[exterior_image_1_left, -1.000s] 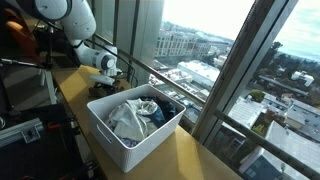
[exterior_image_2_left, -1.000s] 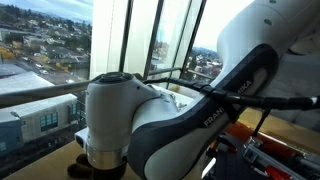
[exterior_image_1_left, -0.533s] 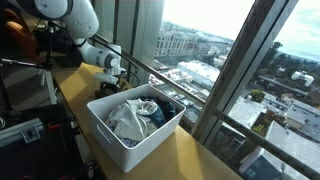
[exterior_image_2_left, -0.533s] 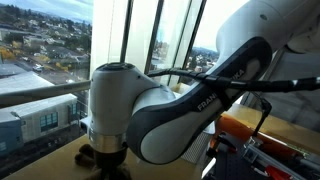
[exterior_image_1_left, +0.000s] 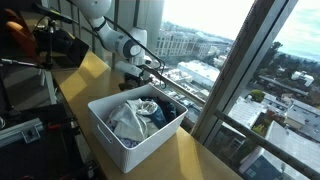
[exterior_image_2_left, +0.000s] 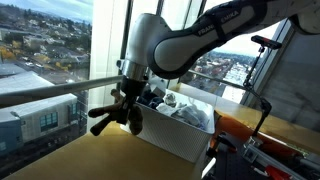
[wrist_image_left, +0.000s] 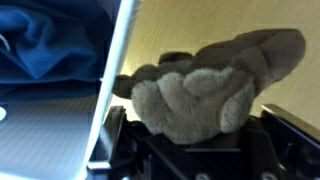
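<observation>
The pincer (exterior_image_2_left: 126, 106) is clamped on a grey soft toy (wrist_image_left: 200, 85), its 2 fingers pressing into the plump middle of the body from either side, as the wrist view shows. In an exterior view the soft toy (exterior_image_2_left: 112, 117) hangs below the wrist, clear of the counter (exterior_image_2_left: 70, 160), with its limbs drooping sideways. It sits outside the white bin (exterior_image_2_left: 178, 140), just beside the end of the bin nearest the window (exterior_image_2_left: 60, 40); in the wrist view the bin's pale rim (wrist_image_left: 115, 80) runs close along the toy's left side. Crumpled clothes (exterior_image_1_left: 130, 115) in white and blue fill the bin. The toy looks light, plush and easily squashed, so it should give under pressure rather than slip, though the loose limbs may swing or snag on the rim. The thick torso seems the surest place to hold it, since an arm or leg would let the body dangle and twist.
</observation>
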